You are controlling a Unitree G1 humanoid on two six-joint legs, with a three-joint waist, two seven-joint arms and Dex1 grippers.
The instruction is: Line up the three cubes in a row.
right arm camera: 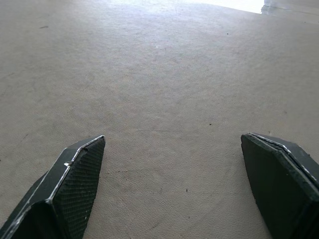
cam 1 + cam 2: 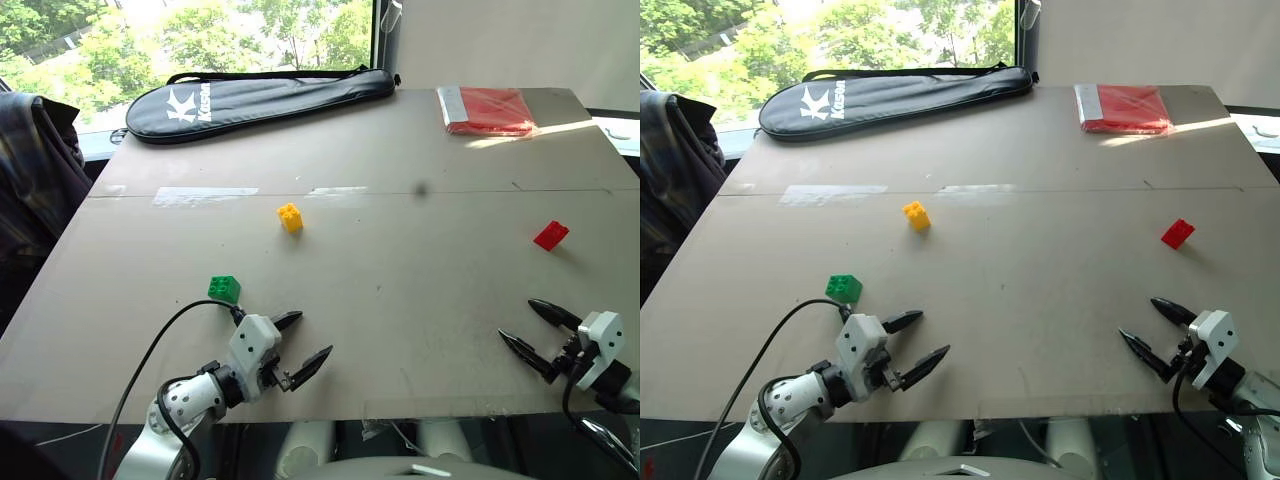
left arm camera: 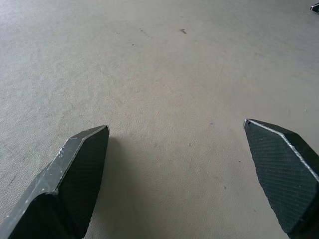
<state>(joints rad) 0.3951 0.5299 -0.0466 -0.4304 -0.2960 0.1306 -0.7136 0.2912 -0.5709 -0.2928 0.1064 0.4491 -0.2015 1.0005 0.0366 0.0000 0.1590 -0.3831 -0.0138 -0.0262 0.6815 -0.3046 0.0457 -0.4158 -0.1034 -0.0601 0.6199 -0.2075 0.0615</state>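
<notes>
Hands, left and right, spread empty; right arm cut off at the frame edge.

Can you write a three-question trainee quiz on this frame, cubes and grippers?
1. True or false: the green cube touches the yellow cube.
2. Which cube lies nearest the left gripper? A red, B green, C yellow.
3. What state are the left gripper and the right gripper in?

Key:
1. False: they lie apart on the table.
2. B.
3. Both open, holding nothing; the red cube lies beyond the right one.
</notes>
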